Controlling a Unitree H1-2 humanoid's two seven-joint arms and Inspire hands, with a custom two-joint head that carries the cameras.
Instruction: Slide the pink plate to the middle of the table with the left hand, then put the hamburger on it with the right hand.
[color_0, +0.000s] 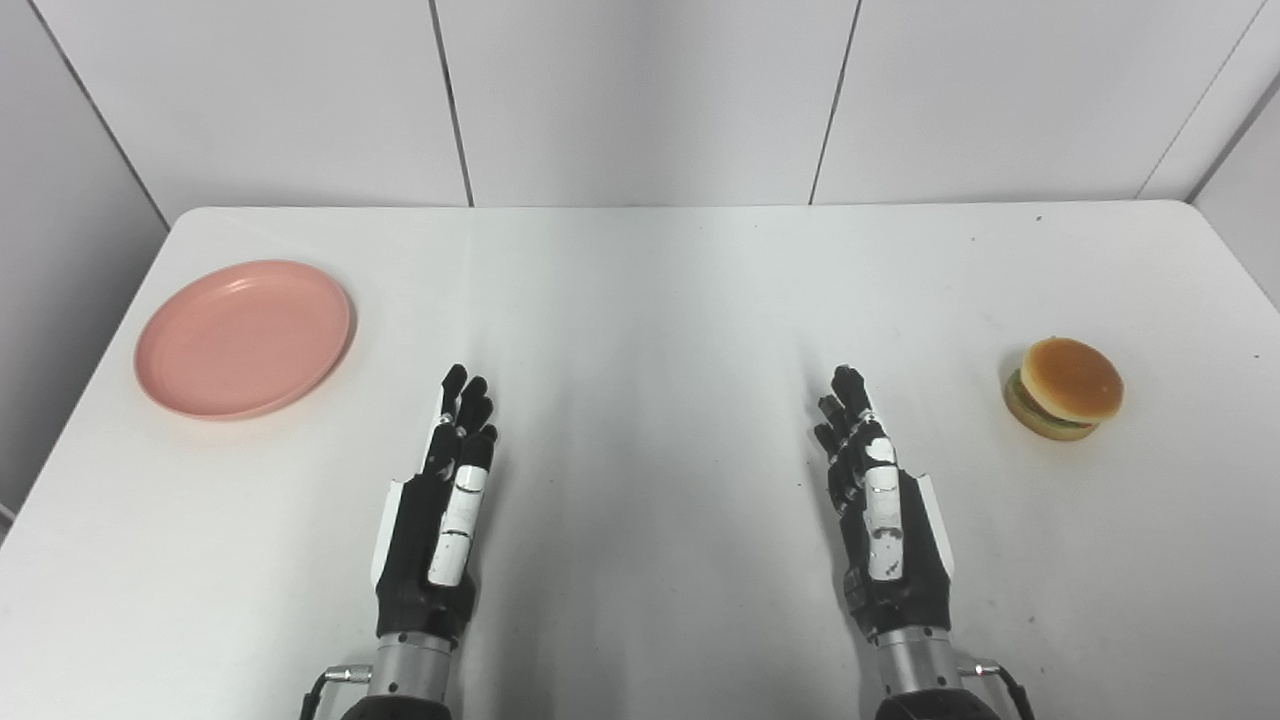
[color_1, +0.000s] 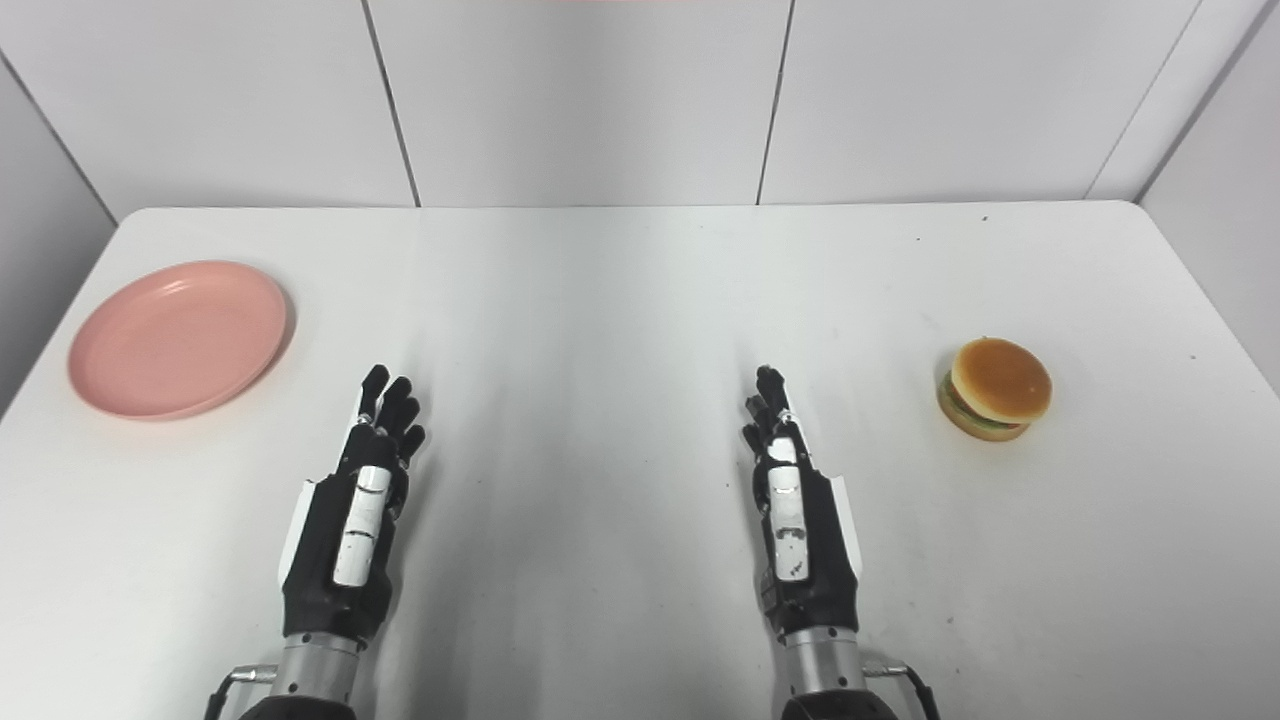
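Nothing begun: plate (color_0: 243, 338) near the desk's (color_0: 640, 290) left edge, burger (color_0: 1063, 401) near its right; left hand (color_0: 440, 520) and right hand (color_0: 880, 515) extended, empty, left must reach first.

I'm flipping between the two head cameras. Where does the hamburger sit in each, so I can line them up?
Left eye view: the hamburger sits far right, mid-height, on the white table, well right of the right hand.
Right eye view: the hamburger sits right at the same height, a little nearer centre.
Shared landmark: the pink plate at the far left.
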